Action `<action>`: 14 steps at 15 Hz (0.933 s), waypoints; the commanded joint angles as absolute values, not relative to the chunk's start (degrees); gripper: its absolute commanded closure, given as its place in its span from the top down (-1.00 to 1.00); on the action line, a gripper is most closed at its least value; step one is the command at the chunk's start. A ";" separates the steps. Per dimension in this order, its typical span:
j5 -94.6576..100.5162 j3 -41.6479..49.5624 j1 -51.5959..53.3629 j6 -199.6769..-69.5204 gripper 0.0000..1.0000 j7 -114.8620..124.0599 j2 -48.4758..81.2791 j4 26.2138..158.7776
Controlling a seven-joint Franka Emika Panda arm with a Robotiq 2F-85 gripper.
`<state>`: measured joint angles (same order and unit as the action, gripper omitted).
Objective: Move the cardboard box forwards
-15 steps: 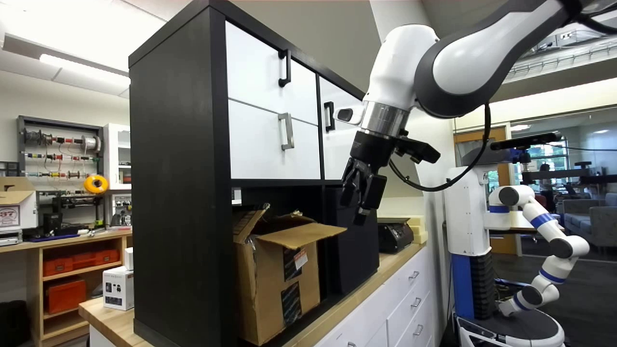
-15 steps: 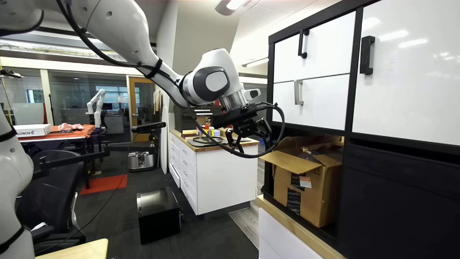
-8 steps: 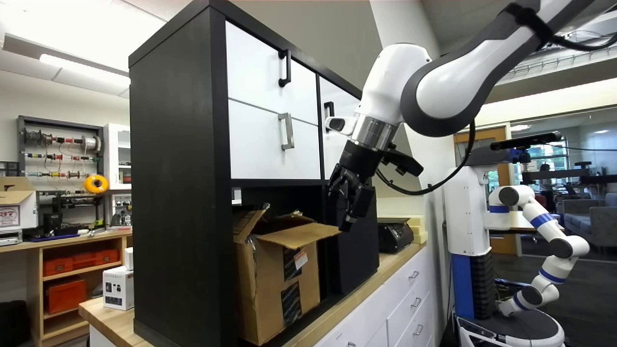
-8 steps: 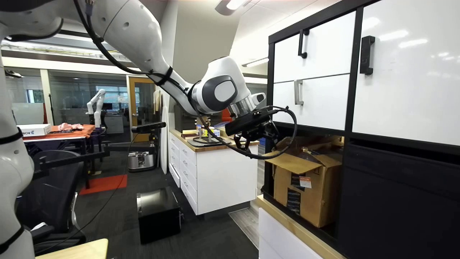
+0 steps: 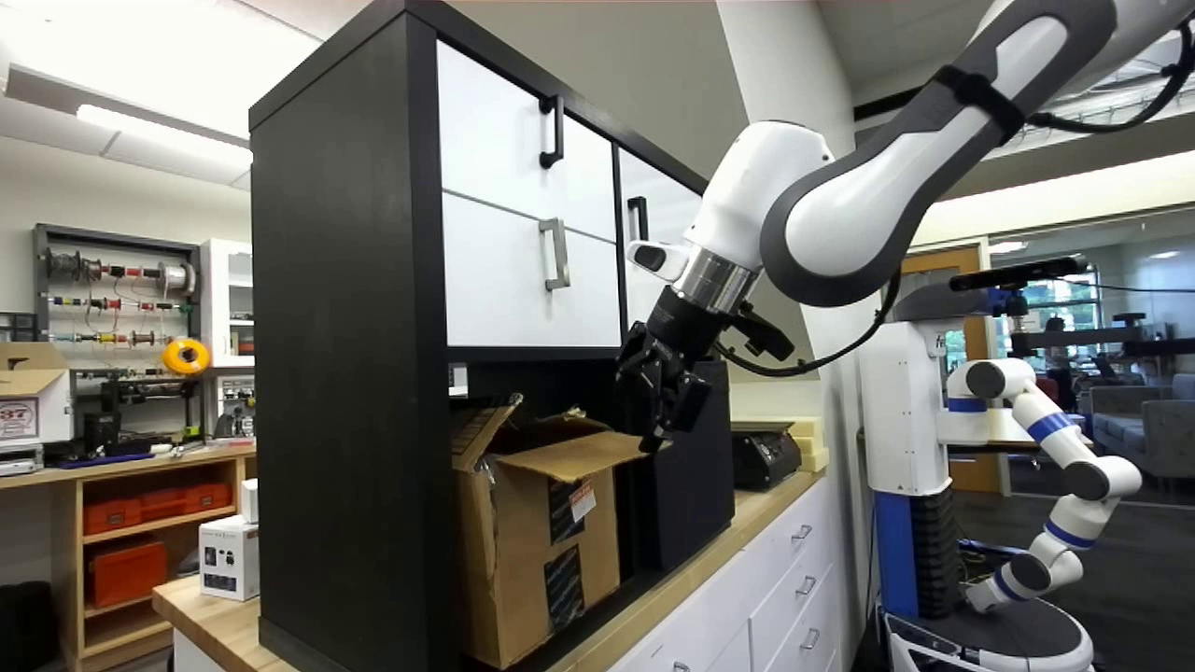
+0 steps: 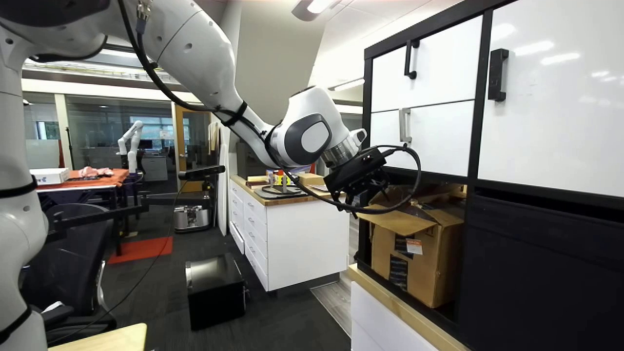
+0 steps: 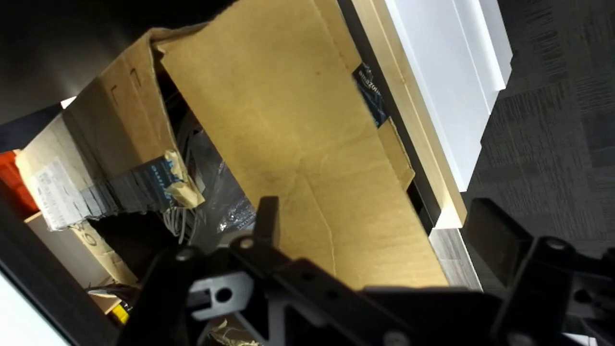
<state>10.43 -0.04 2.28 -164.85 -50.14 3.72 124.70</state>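
Note:
The brown cardboard box [image 5: 518,560] sits in the open lower bay of the black cabinet, also in the other exterior view [image 6: 421,268]. Its front flap [image 5: 574,455] sticks outward over the dark printed label [image 5: 565,588]. My gripper [image 5: 644,411] is open and tilted down at the flap's outer end; it also shows in an exterior view [image 6: 368,200]. In the wrist view the jaws stand wide apart, empty, with the flap [image 7: 288,120] beyond and between them [image 7: 379,230]. I cannot tell whether a finger touches the flap. Dark plastic [image 7: 223,187] shows inside the box.
The black cabinet [image 5: 345,327] has white doors with handles [image 5: 555,254] above the bay. A dark bin [image 5: 691,485] stands beside the box. The wooden counter edge [image 5: 653,607] runs in front, above white drawers [image 5: 794,579].
My gripper has moved down and in towards the cabinet, until it overlaps the outer end of the box's front flap in an exterior view. It stays open. The box has not visibly moved.

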 commanded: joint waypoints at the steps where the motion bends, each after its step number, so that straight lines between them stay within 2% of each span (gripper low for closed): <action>1: 9.88 -0.10 1.56 -168.20 1.00 -55.09 6.08 122.59; 14: 7.01 -2.72 -0.14 -167.87 1.00 -67.46 18.09 110.99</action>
